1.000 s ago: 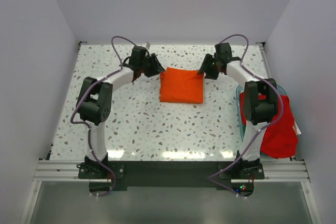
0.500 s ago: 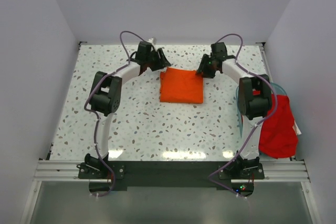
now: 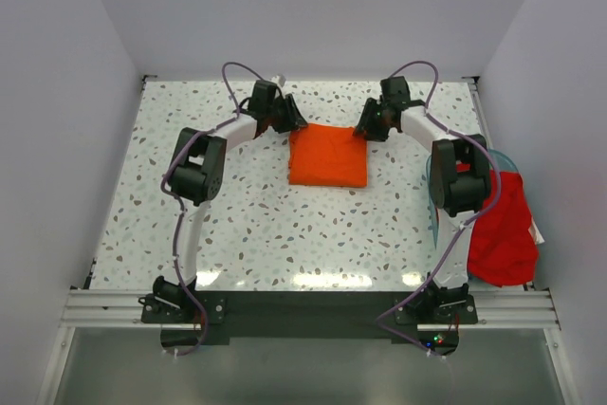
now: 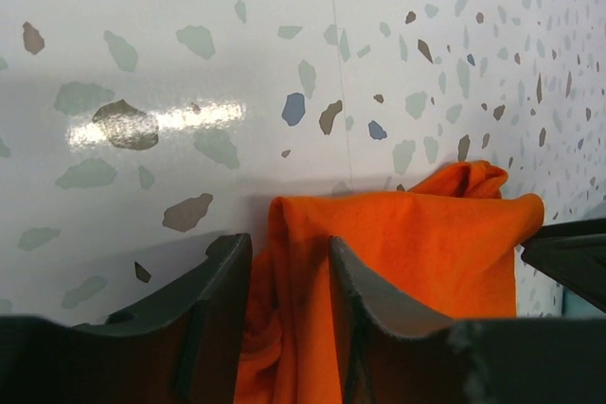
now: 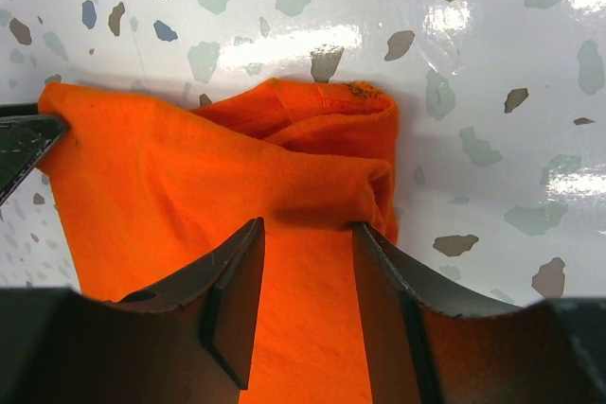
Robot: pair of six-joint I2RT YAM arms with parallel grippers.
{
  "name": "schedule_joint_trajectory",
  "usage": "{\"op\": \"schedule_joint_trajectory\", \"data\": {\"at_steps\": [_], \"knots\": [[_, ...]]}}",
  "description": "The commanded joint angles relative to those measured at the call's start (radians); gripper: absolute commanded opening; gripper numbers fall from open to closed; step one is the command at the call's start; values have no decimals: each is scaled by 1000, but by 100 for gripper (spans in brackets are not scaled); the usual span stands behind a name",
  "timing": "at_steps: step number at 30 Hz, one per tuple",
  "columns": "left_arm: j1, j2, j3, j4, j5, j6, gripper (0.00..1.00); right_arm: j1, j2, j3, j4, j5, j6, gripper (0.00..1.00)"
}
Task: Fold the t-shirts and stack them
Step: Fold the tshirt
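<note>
Orange t-shirt [image 3: 327,156], folded into a compact rectangle, lies on the speckled table [image 3: 266,225], toward its far side. The left tool [image 4: 289,253] is closing around cloth at the shirt's far left corner, and the right tool [image 5: 308,229] is part open at its far right corner. At the table's right edge, a red t-shirt [image 3: 503,234] lies heaped in a clear, teal-rimmed bin [image 3: 432,198], spilling over its outer side.

The left arm [image 3: 197,166] swings inward, its elbow now nearer the middle of the counter [image 3: 285,225]. The left hand [image 3: 289,120] moves right onto the far left corner of the orange shirt [image 3: 327,156]. The right hand [image 3: 366,128] shifts slightly left at the far right corner.
</note>
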Motion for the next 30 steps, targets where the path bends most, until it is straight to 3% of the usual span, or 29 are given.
{"op": "schedule_joint_trajectory", "data": {"at_steps": [1, 11, 15, 22, 27, 30], "knots": [[-1, -3, 38, 86, 52, 1, 40, -3, -32, 39, -7, 15, -17, 45], [-1, -66, -17, 167, 87, -38, 11, -5, -27, 41, -6, 22, -17, 46], [1, -164, -142, 238, 52, -68, 1, -5, -27, 45, -4, 28, -17, 46], [8, -255, -307, 302, -31, -99, 0, -5, 25, 101, -13, 39, -2, 45], [18, -243, -324, 307, -28, -107, 0, -5, 98, 168, -49, 38, -13, 40], [21, -244, -327, 303, -37, -105, 0, -5, 106, 145, -27, 36, -19, 41]]}}
